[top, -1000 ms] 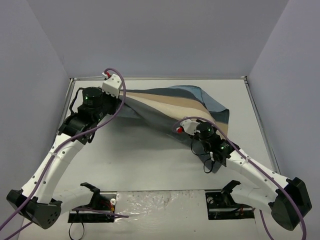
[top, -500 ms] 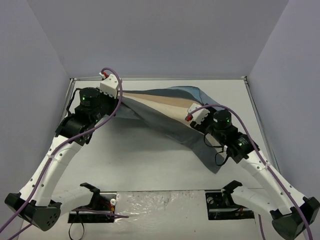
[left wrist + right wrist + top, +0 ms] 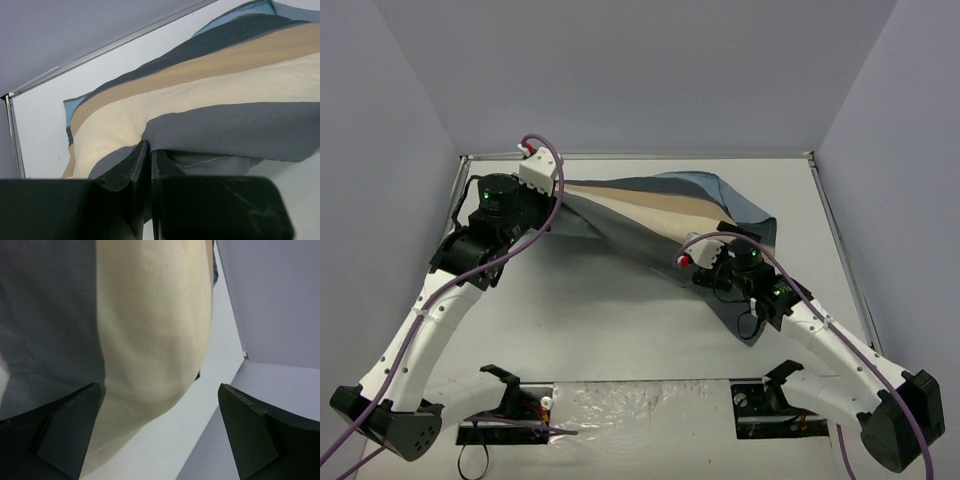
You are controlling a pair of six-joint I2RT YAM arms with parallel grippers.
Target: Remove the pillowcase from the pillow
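The pillowcase (image 3: 660,215) lies stretched across the back of the table, with blue, grey, tan and cream stripes and a plain grey flap (image 3: 740,310) trailing toward the front right. My left gripper (image 3: 560,198) holds its left end high above the table. In the left wrist view the left gripper (image 3: 149,148) is shut on the grey hem (image 3: 210,161). My right gripper (image 3: 704,270) hovers over the grey part with its jaws wide apart. The right wrist view shows the right gripper (image 3: 159,390) empty, grey and cream cloth (image 3: 150,330) below it. The pillow does not show apart from the cloth.
A raised metal rim (image 3: 630,156) borders the table at the back and sides, with purple walls (image 3: 880,120) close behind. Bare white tabletop (image 3: 590,310) lies in front of the cloth. Two black brackets (image 3: 505,385) and a shiny patch (image 3: 650,400) sit at the near edge.
My right gripper has opened wide and let the cloth go. Its arm swung toward the back right, then came back over the grey part. The left gripper has held its grip in place.
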